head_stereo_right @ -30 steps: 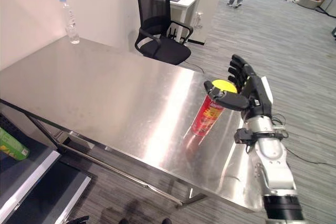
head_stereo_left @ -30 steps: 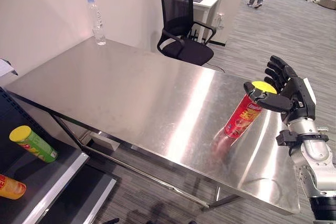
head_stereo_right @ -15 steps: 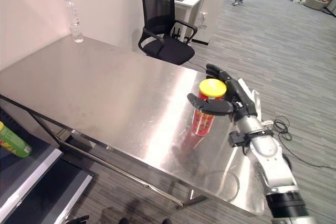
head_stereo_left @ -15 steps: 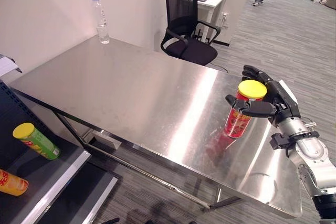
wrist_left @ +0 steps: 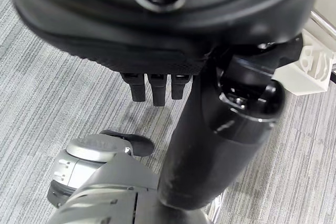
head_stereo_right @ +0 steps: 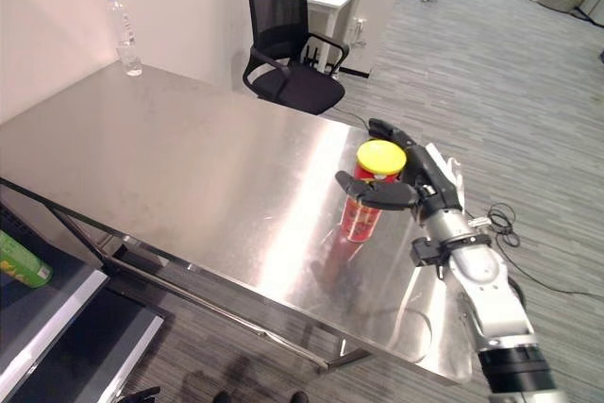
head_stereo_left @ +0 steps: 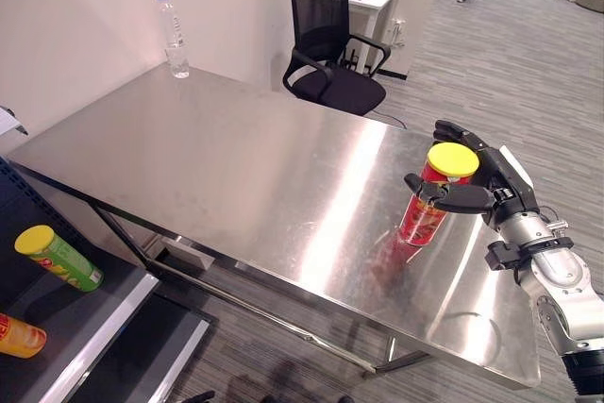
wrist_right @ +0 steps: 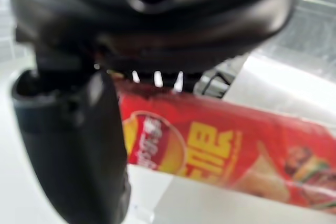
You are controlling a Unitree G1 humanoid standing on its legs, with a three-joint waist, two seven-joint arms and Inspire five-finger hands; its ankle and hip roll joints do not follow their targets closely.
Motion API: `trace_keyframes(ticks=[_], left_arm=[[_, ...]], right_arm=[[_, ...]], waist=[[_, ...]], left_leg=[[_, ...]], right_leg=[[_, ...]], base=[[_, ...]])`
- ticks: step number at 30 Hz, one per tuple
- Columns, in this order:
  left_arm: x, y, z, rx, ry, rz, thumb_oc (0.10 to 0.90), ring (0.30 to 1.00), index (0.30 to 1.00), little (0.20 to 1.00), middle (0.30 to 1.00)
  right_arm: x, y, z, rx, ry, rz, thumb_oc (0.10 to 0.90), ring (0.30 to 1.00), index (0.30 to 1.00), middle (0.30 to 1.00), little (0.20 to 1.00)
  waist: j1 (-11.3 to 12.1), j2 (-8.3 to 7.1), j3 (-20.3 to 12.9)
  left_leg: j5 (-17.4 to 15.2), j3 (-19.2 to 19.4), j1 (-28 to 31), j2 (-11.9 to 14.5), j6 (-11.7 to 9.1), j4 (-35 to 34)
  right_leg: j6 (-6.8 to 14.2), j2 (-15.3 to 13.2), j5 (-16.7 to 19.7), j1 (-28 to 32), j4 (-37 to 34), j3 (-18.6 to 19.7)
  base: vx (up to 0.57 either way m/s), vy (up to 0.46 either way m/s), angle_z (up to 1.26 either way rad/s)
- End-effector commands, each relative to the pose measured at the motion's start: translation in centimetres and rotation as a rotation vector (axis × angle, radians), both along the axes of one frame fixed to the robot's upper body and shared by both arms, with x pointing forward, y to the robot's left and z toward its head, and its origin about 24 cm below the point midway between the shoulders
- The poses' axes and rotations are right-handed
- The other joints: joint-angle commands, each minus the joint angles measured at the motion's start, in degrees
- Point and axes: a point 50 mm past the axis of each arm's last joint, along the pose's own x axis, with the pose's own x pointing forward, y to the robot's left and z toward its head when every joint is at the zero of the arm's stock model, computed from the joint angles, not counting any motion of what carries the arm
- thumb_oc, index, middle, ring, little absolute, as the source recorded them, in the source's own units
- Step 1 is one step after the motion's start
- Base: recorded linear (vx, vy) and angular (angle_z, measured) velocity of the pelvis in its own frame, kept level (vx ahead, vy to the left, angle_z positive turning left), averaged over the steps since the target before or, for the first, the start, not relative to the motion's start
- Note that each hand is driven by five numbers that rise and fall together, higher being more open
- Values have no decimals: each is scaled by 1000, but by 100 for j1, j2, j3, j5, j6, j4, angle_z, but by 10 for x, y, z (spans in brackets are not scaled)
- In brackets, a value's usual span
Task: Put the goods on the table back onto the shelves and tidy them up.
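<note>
A table [head_stereo_left: 236, 167] is spread across the middle of the frame. A can [head_stereo_left: 429, 200] is stood on it at centre right, flanked by the right hand [head_stereo_left: 500, 186]. A bottle [head_stereo_left: 173, 35] is seen on the table's far corner, upper left, a chair [head_stereo_left: 330, 44] behind at top centre. Two cans [head_stereo_left: 57, 257] are stood on a shelf [head_stereo_left: 94, 327] at lower left.

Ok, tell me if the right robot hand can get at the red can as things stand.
Probably yes. The right robot hand is already at the red can, thumb on one side and fingers on the other, and nothing on the steel table blocks it.
</note>
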Motion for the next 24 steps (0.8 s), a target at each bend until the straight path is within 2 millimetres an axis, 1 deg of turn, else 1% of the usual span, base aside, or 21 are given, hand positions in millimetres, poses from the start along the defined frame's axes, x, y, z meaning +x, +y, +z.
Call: trace_keyframes(ticks=[1,24], left_arm=[[15,-2,2,-9,-35,-69,800,900,900,900,900],[14,-1,2,-5,-31,-65,800,900,900,900,900]], right_arm=[[2,-6,64,-76,-251,1,400,300,300,300,300],[2,-7,67,-75,-272,-28,400,300,300,300,300]], waist=[[103,-2,-173],[82,-5,-162]], left_leg=[[-279,257,-151,178,-120,15],[-307,287,-130,195,-122,15]], right_leg=[[284,-112,-464,420,73,-344],[280,-103,-465,423,73,-349]], base=[[0,0,0],[0,0,0]])
